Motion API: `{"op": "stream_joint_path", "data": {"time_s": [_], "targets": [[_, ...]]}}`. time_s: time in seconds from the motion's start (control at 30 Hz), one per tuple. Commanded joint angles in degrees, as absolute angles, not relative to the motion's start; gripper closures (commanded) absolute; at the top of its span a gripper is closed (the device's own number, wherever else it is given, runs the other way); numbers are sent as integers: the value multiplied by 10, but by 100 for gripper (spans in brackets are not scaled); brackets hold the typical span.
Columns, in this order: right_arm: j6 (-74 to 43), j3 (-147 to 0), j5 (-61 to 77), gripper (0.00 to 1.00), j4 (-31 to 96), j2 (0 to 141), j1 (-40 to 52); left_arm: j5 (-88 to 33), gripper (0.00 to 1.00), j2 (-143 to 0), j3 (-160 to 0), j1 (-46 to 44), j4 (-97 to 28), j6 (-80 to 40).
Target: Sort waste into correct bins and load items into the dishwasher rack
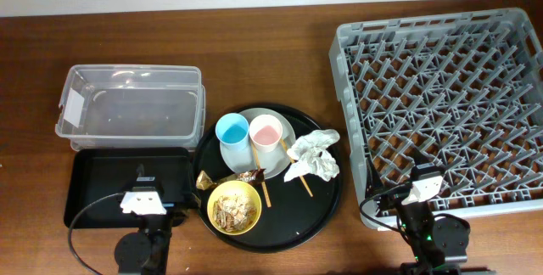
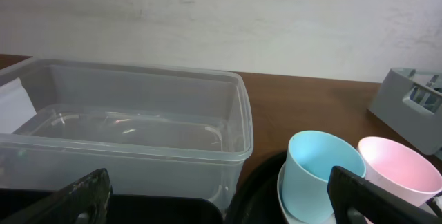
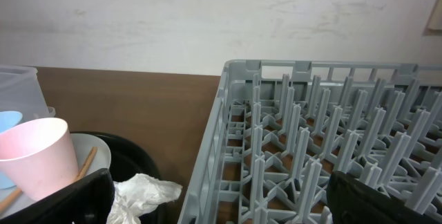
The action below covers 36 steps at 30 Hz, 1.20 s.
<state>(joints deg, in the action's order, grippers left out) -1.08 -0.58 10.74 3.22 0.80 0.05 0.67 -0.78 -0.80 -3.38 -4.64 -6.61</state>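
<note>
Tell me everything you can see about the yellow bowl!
The yellow bowl is small, round and smooth, and looks like plastic. It stands upright at the front left of the big round black tray. Beige crumbly food scraps lie inside it. A shiny gold-brown candy wrapper lies just behind its rim, and a thin wooden chopstick passes close by on its right. Nothing is holding it.

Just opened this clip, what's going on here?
Nothing is being handled yet. The left gripper hangs open over the shallow black tray, and the right gripper is open above the dishwasher rack at its front edge. The blue cup, pink cup, plate, yellow bowl of scraps, chopsticks, napkin and candy wrapper all sit on the round black tray. The clear tub and the rack are empty.
</note>
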Motion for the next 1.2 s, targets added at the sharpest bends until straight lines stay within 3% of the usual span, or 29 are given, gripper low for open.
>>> {"op": "stream_joint_path", "data": {"time_s": [0.0, 0.77, 0.93, 1.17], "targets": [[-9, -3, 103, 1, 36, 4, 3, 11, 1, -4, -5, -35, -48, -57], [-9, -3, 103, 1, 36, 4, 3, 13, 1, -4, -5, -35, -47, -57], [-9, -3, 103, 1, 36, 4, 3, -54, 1, -4, -11, -35, -41, -58], [-9, -3, 103, 1, 36, 4, 3, -82, 1, -15, -142, -35, -160, -74]]}}
